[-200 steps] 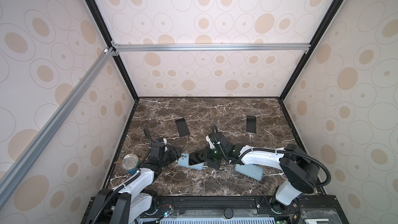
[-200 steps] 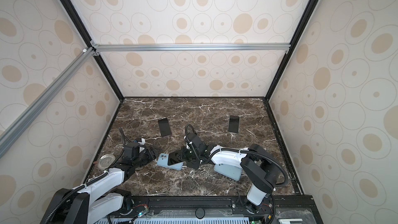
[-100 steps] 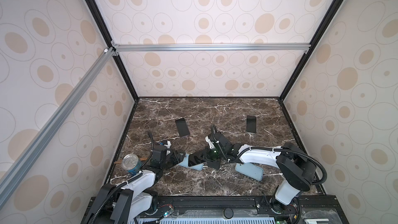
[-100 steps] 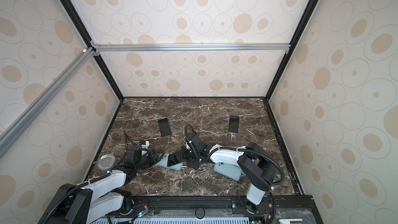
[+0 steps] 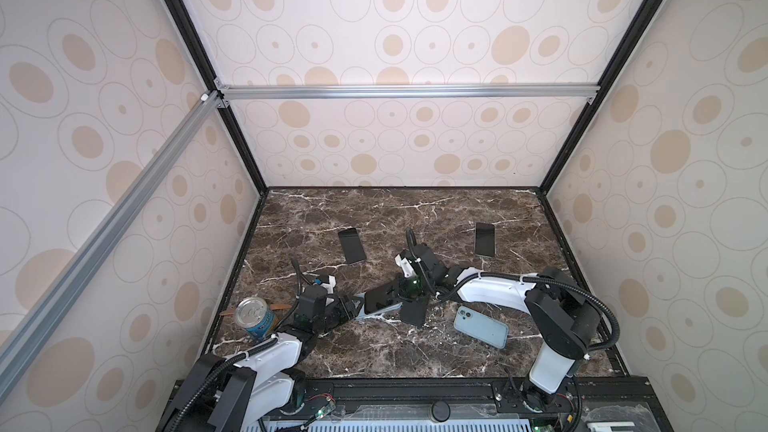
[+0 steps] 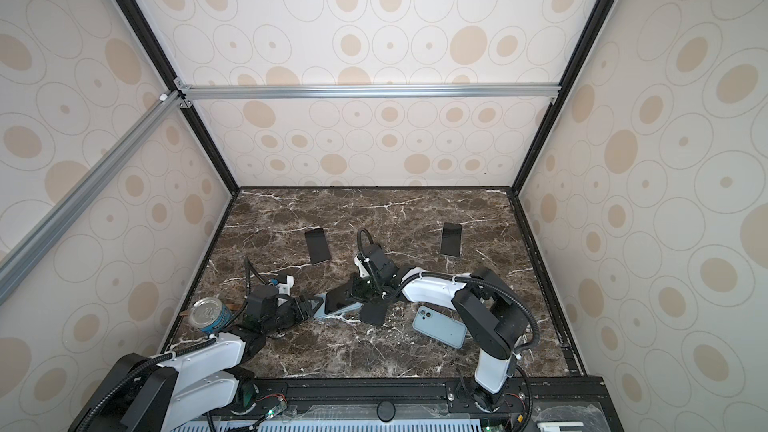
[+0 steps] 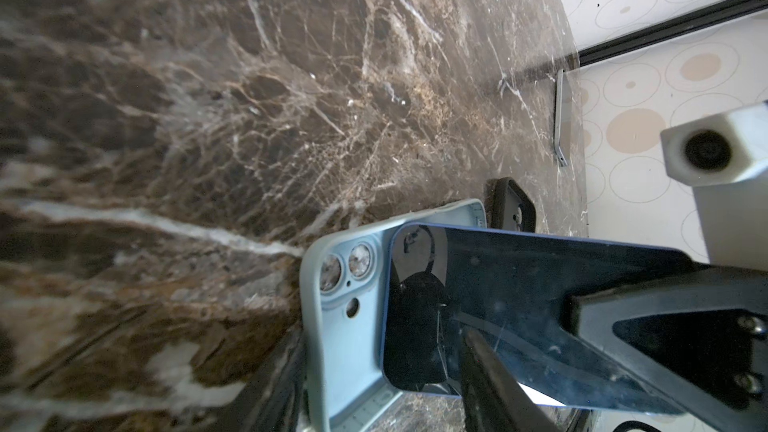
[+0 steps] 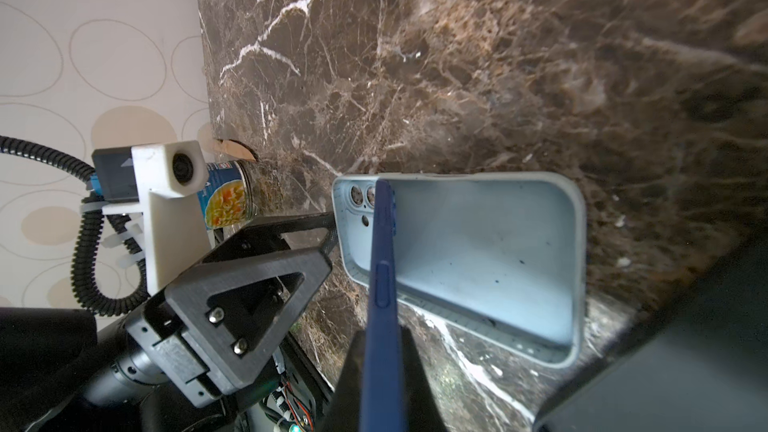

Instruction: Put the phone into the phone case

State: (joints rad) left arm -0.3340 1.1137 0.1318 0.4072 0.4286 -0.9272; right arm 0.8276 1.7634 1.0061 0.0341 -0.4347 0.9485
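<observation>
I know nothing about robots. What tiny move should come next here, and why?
Probably the right gripper, shut on the blue phone, should lower the raised end. The phone's far end sits by the camera holes of the phone case, but the rest slants above the case floor, while the left gripper sits at that end of the case.

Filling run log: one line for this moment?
right gripper: shut on phone | phone: tilted over phone case, not seated | left gripper: at its camera end, grip unclear
</observation>
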